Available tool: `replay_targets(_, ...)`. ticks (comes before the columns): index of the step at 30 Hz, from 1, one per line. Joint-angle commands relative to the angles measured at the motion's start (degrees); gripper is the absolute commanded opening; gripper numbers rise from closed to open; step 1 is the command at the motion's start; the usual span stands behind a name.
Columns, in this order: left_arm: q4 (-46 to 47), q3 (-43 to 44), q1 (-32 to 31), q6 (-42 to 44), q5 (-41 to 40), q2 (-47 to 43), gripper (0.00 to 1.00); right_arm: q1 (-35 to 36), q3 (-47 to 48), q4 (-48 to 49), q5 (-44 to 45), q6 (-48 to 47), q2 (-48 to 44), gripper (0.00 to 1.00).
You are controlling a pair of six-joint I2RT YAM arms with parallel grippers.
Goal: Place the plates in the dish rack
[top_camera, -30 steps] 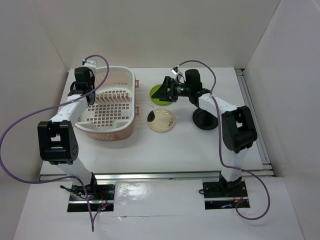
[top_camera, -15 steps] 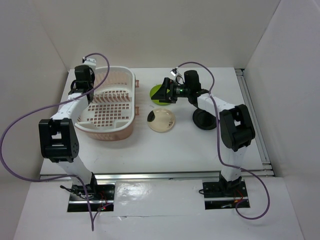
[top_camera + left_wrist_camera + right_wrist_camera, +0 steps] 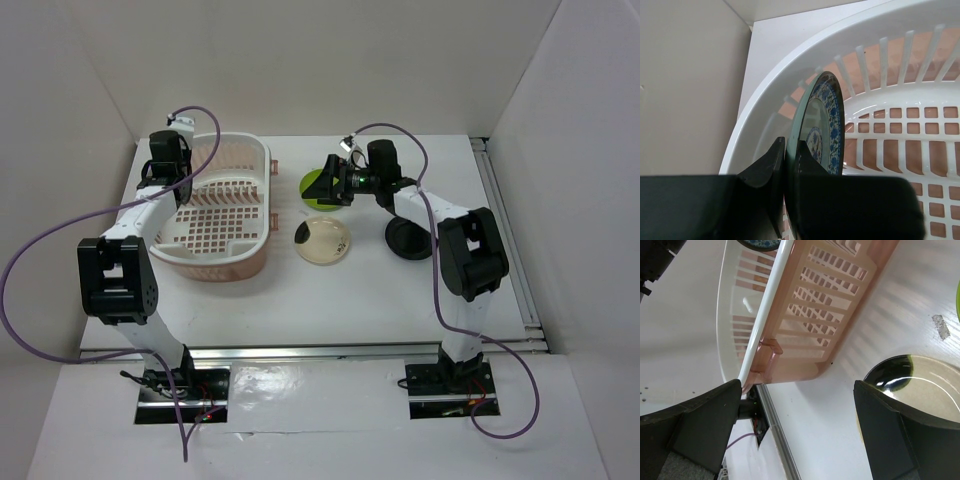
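The dish rack (image 3: 216, 262) sits on the left half of the white table (image 3: 300, 300). Its left rim is close to the enclosure's left wall (image 3: 60, 150), so there is little room on that side. Bare table stretches in front of it toward the near rail (image 3: 300, 350).

To the rack's right, three plates lie flat and apart from one another. The lime green plate (image 3: 310, 188) is farthest back. The cream plate (image 3: 323, 241) is near the rack's right wall, and the glossy black plate (image 3: 408, 238) lies farther right, partly under the right arm.

The left gripper (image 3: 790, 150) is clamped on the blue-grey patterned plate (image 3: 826, 115). It holds the plate upright and edge-on inside the rack's far left corner, near the curved slatted wall. The plate's lower edge is hidden behind the fingers (image 3: 765, 170), so I cannot tell whether it touches the white grid insert (image 3: 920, 150).

The right gripper (image 3: 327, 183) hovers over the lime green plate with its fingers spread wide, gripping nothing (its wrist view shows the rack's side, table and part of the cream plate, with nothing held in the gap).

The rack is pale pink, slightly translucent plastic with rounded corners and slotted sides. The insert is white, pierced with square holes. The cream plate is shiny, with a dark blotch (image 3: 890, 372) at one edge.
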Motion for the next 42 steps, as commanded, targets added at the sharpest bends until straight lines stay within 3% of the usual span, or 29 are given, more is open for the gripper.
replay_targets(1, 3.09, 1.24, -0.04, 1.57, 2.01, 0.09, 0.0, 0.41, 2.58, 2.97, -1.58, 0.34, 0.79, 1.0)
replay_targets(21, 6.69, 0.01, -0.04, 4.91, -1.16, 0.09, 0.0, 0.41, 1.97, 4.02, -1.59, 1.38, 0.79, 1.0)
replay_targets(42, 6.16, -2.36, -0.04, -0.72, 0.07, 2.29, 0.0, 0.41, 1.96, 4.56, -1.59, 1.39, 0.26, 1.0)
